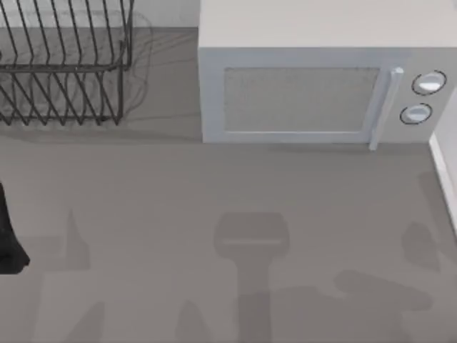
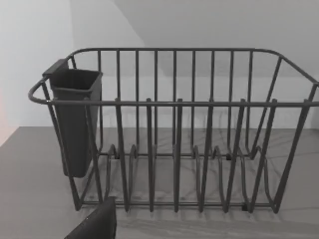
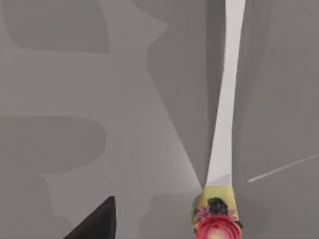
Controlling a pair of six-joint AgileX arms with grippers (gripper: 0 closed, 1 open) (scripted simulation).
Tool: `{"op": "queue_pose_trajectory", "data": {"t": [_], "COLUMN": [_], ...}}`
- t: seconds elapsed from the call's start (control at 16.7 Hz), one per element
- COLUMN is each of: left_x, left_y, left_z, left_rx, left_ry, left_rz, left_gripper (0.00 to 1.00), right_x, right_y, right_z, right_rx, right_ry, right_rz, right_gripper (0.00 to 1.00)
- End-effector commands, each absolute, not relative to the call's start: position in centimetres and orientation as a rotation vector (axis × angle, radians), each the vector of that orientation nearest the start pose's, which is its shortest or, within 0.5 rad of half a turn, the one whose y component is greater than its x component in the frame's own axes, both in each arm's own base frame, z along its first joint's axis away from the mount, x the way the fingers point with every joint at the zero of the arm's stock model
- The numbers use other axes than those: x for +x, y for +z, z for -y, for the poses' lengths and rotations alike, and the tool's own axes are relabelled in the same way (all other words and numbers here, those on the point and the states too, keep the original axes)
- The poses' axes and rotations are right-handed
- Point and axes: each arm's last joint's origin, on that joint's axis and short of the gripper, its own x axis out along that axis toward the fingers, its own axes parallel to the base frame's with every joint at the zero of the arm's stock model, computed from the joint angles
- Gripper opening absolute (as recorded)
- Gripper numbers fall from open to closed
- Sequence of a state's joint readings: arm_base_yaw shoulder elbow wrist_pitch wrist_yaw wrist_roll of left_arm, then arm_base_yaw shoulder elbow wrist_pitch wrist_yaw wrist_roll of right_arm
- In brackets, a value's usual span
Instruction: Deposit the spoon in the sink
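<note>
At nine o'clock on the grey table (image 1: 214, 193), my left arm (image 1: 8, 239) sat beside the dark wire dish rack (image 1: 64, 64); its grip I couldn't tell.

At the back left of my grey table (image 1: 143, 200) stands a dark wire dish rack (image 1: 64, 64), upright. A dark grey plastic cutlery cup (image 2: 75, 119) hangs on one end wall of that rack. To the right of the rack, apart from it, sits a white box-shaped microwave (image 1: 314, 78) with a vertical bar handle (image 1: 385, 107) and two round knobs (image 1: 428, 83) beside it.
</note>
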State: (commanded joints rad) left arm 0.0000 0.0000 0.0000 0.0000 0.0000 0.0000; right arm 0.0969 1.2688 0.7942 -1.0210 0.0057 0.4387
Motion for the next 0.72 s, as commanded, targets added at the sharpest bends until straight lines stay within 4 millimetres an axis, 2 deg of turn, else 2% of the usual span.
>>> {"op": "queue_pose_trajectory", "data": {"t": [0.42,0.54,0.72], "left_x": [10.6,10.6,10.6], "left_y": [16.0,16.0,16.0], "left_z": [0.1,0.1,0.1], "left_rx": [0.0,0.0,0.0], "left_ry": [0.0,0.0,0.0], "left_rz": [0.0,0.0,0.0], "left_gripper": [1.0,1.0,1.0], "right_x": [20.3,20.4,21.0], "right_y": [19.4,18.5,15.9], "right_z": [-2.0,-2.0,-2.1], "right_rx": [0.284,0.281,0.281], "right_ry": [-0.272,-0.272,-0.27], "right_rz": [-1.503,-1.508,-1.506], "right_gripper": [1.0,1.0,1.0]}}
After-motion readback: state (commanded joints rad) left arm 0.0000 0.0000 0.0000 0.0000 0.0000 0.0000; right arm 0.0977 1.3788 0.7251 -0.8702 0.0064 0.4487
